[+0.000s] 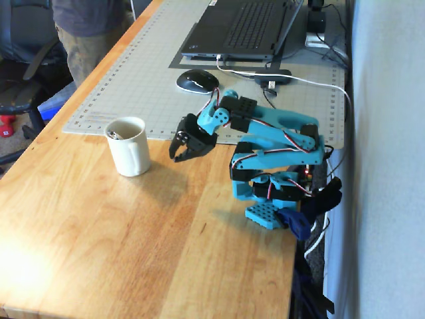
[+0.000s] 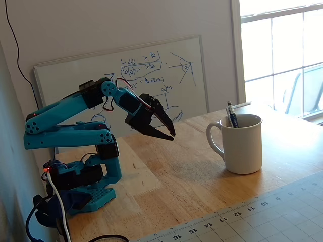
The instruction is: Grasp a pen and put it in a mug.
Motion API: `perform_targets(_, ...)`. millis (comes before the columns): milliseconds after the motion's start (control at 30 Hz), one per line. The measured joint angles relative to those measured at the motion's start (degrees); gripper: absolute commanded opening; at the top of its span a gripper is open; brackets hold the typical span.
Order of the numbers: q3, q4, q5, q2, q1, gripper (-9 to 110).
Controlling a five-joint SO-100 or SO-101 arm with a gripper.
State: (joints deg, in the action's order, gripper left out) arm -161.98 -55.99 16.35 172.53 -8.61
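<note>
On the wooden table (image 1: 133, 219) we saw the mug (image 2: 243, 143) at right holding the pen (image 2: 231, 114); our gripper (image 2: 170, 132) hung empty, fingers slightly apart.

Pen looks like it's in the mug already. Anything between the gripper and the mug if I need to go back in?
Nothing visible. The pen stands in the mug, its end above the rim. The gripper hangs empty beside the mug on its handle side, with only bare table between them in both fixed views.
</note>
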Motion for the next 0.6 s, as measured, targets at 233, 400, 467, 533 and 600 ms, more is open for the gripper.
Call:
perform_targets(233,-12.7,-0.7,1.1,11.6,-1.8,2)
perform_targets(400,-18.7,-0.9,1.1,15.6,-1.8,2)
perform_targets(467,-18.9,-1.1,1.1,17.4,-1.8,2)
perform_targets(533,-18.9,-2.5,1.1,17.6,-1.8,2)
perform_targets(600,-18.9,-4.7,1.1,17.8,-1.8,2)
